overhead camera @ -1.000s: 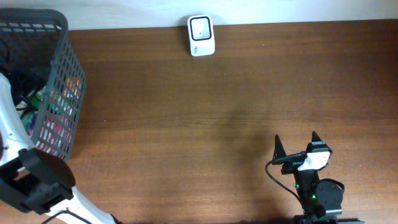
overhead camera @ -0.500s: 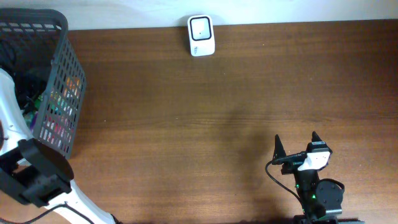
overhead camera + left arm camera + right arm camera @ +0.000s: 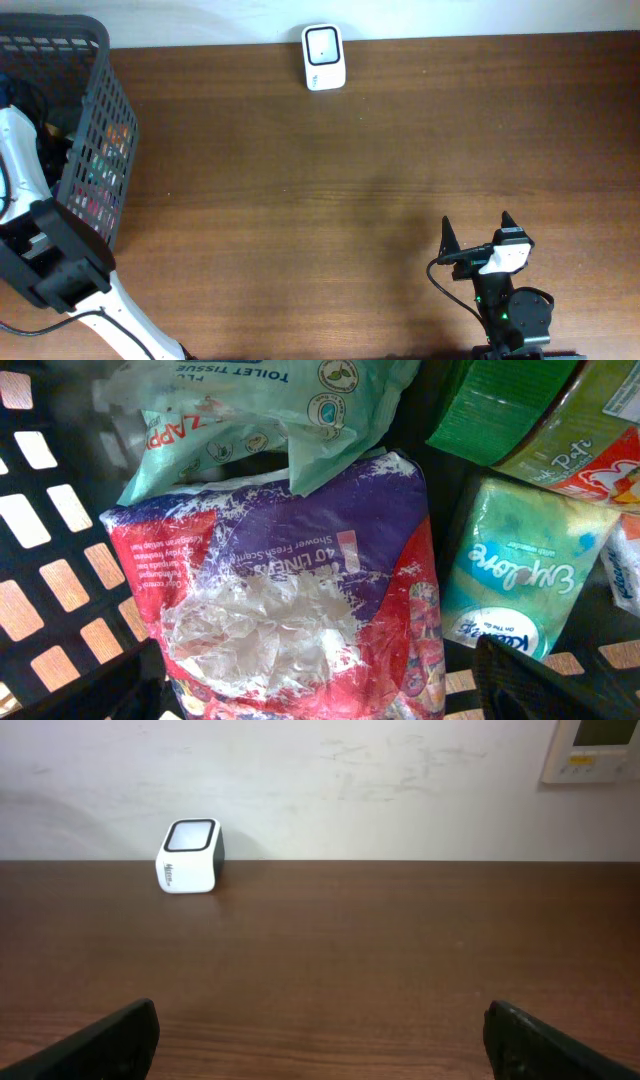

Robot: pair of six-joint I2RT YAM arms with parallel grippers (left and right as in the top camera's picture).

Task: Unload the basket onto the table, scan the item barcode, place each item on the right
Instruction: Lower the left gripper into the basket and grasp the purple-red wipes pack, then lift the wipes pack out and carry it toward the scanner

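Note:
The item between my left gripper's fingers is a red and purple plastic pack of liners [image 3: 290, 590], lying among other goods inside the dark mesh basket [image 3: 95, 120]. My left gripper [image 3: 320, 685] is open. One finger [image 3: 120, 680] stands left of the pack and the other [image 3: 540, 685] right of it, with a small gap on that side. No barcode shows on the pack's upper face. The white scanner [image 3: 324, 57] stands at the table's far edge, also small in the right wrist view [image 3: 190, 855]. My right gripper [image 3: 477, 232] rests open and empty at the near right.
Around the pack lie a pale green toilet-tissue wipes bag [image 3: 260, 410], a teal tissue pack [image 3: 520, 570] and a green box [image 3: 500, 400]. The basket wall [image 3: 40, 530] rises close on the left. The left arm [image 3: 25, 170] dips into the basket from the near left.
The left arm has pushed deeper into the basket. The right arm has not moved.

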